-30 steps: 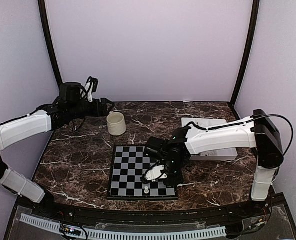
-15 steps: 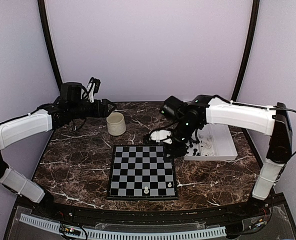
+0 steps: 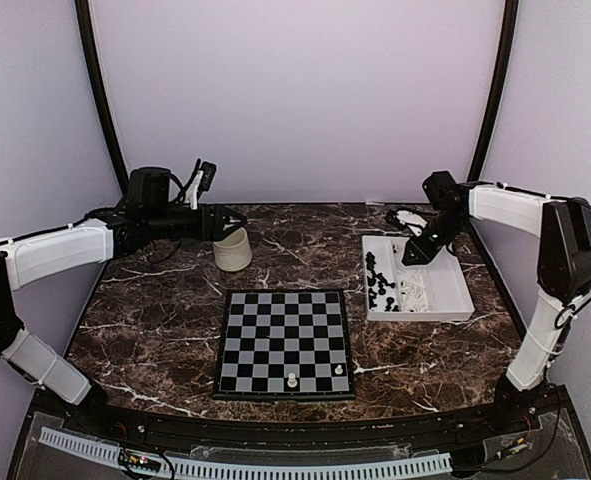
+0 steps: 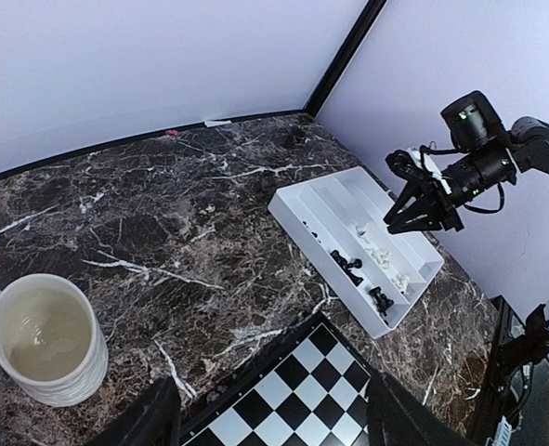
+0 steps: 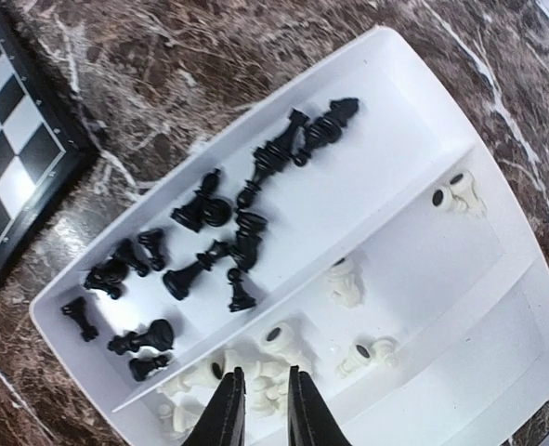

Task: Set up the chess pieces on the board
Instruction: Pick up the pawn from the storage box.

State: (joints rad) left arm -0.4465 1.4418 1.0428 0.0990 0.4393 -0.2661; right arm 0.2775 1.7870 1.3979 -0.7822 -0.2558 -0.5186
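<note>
Chess pieces (image 5: 241, 246) are mostly sitting in the white tray (image 5: 413, 139) right under our right fingers (image 3: 416, 255). The black ones are in the compartment out past the fingertips on the board's side, and the white ones are in the compartments directly beneath. Those fingers are nearly together with just a thin gap, hanging over a white heap, and we can't tell if they've pinched anything. Our left fingers (image 3: 233, 219) are spread wide with nothing in them, a cream mug (image 4: 44, 339) just below. The board (image 3: 285, 342) lies on the table (image 3: 155, 320) well away from both sets of fingers, with two white ones standing on its near rows.
</note>
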